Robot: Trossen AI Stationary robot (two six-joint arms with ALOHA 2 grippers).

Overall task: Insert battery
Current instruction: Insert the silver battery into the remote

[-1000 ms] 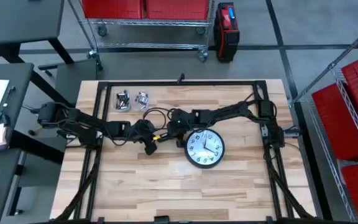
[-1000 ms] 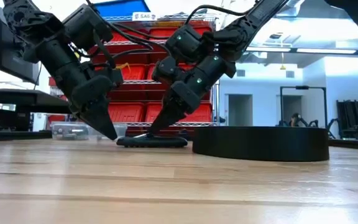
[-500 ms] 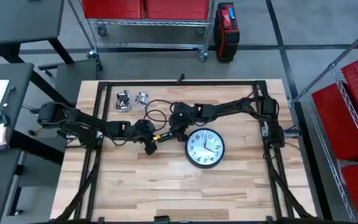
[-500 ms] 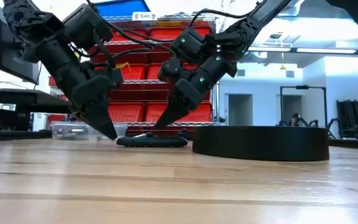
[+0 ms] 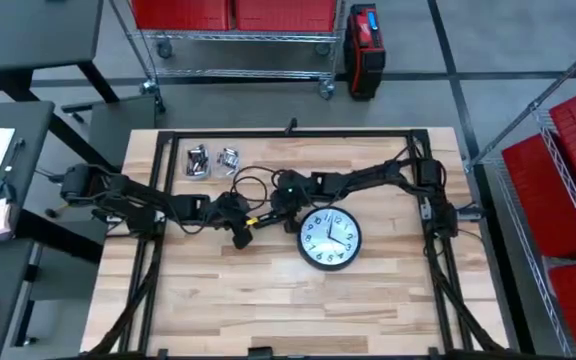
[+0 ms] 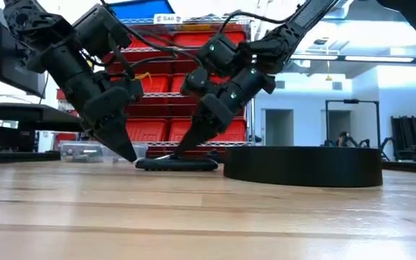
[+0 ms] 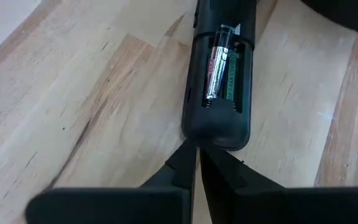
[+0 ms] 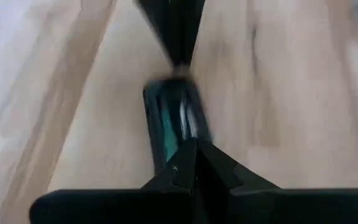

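Note:
A black remote (image 7: pixel 219 74) lies flat on the table with its back up and its battery bay open. One battery (image 7: pixel 216 65) lies in the bay. In the low view the remote (image 6: pixel 176 165) sits between both grippers. My left gripper (image 7: pixel 196 158) is shut, with its tips at the remote's left end (image 6: pixel 131 157). My right gripper (image 6: pixel 177 152) is shut and slants down over the remote's battery bay. In the right wrist view its fingers (image 8: pixel 194 152) point along the blurred remote (image 8: pixel 169 118). My left gripper sets its shut fingertips (image 7: pixel 188 155) against the remote's rounded end (image 7: pixel 213 138), the end toward the table's left. The fingers slant down from the left, in line with the remote's length. The remote stays flat on the table. My right gripper's shut tips stand just over the remote's top; I cannot tell whether they touch it.
A round black wall clock (image 5: pixel 329 238) lies face up just right of the remote and shows as a low black disc (image 6: pixel 302 167) in the low view. Two small clear trays of batteries (image 5: pixel 211 160) stand at the far left. The near half of the table is bare wood.
My right gripper rose a little off the remote and moved toward the clock. It has since come back down to the battery bay, still shut. The remote has stayed where it was.

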